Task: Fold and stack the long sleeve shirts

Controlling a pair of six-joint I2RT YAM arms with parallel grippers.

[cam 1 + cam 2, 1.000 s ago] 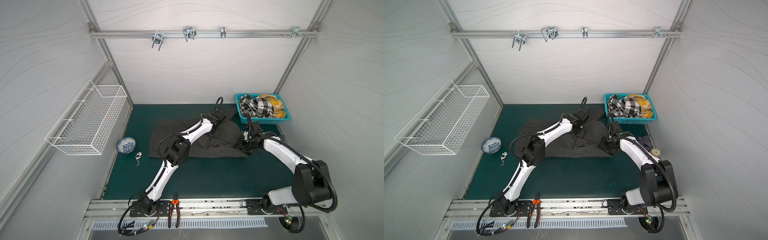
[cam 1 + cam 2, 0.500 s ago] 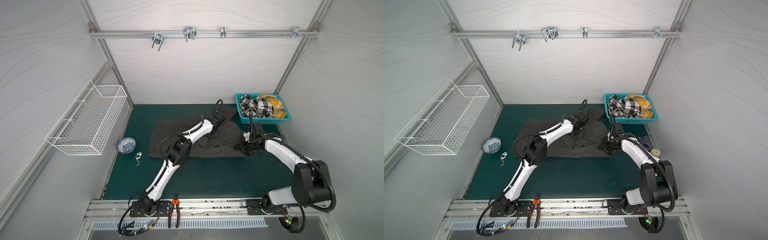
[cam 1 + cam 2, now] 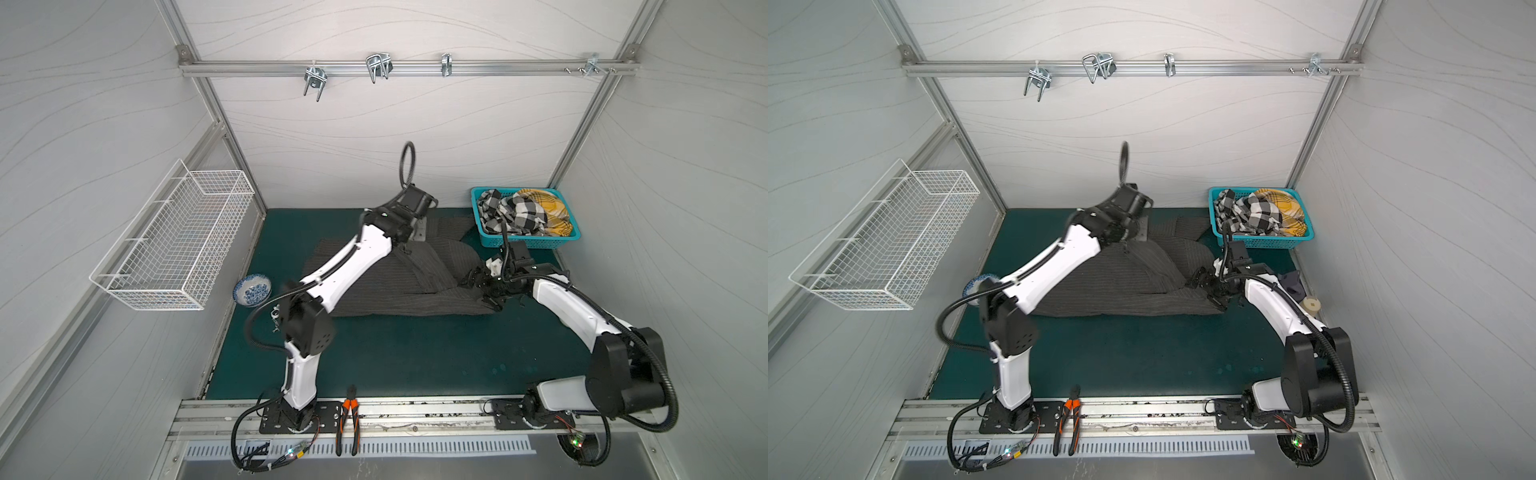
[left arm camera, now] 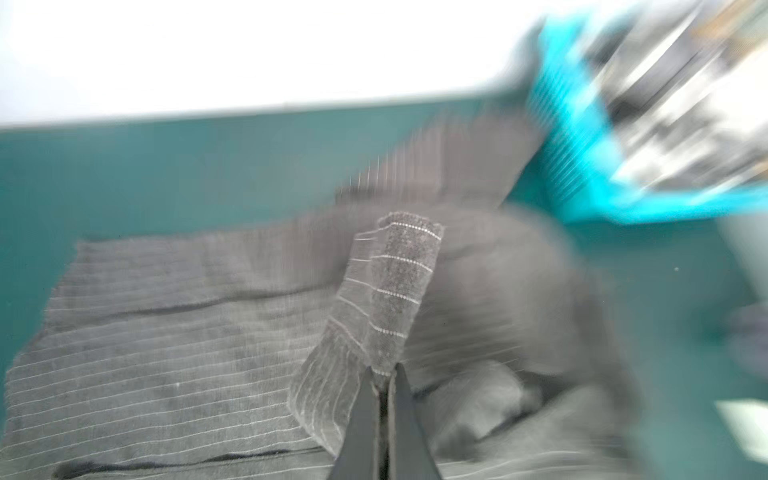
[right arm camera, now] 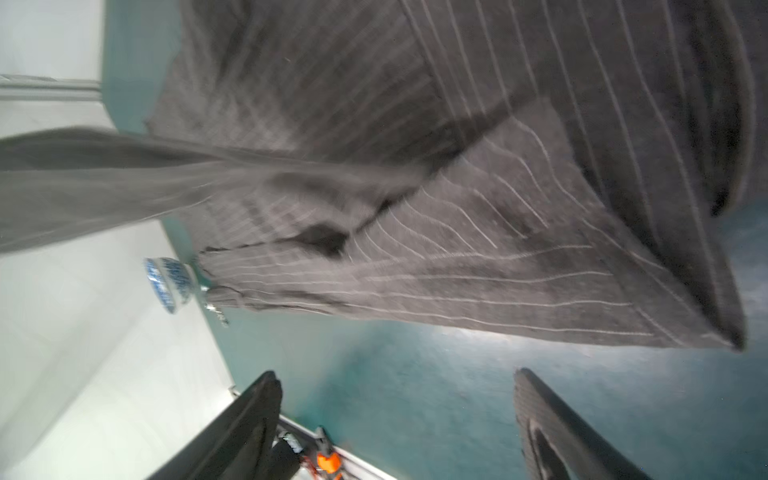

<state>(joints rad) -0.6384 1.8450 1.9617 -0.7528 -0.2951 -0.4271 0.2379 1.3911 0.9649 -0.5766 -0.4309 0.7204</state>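
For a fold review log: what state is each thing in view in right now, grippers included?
left gripper: shut on a strip of the pinstripe shirt.
right gripper: open, nothing between the jaws, beside the shirt's edge.
pinstripe shirt: on the mat, rumpled, not neatly folded.
teal basket: holds crumpled checked clothes.
bowl: upright on the mat.
pliers: lying flat on the front rail.
wire basket: hung on the side wall.

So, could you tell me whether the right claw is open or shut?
Open: the right claw shows its fingers wide apart, with only green mat between them.
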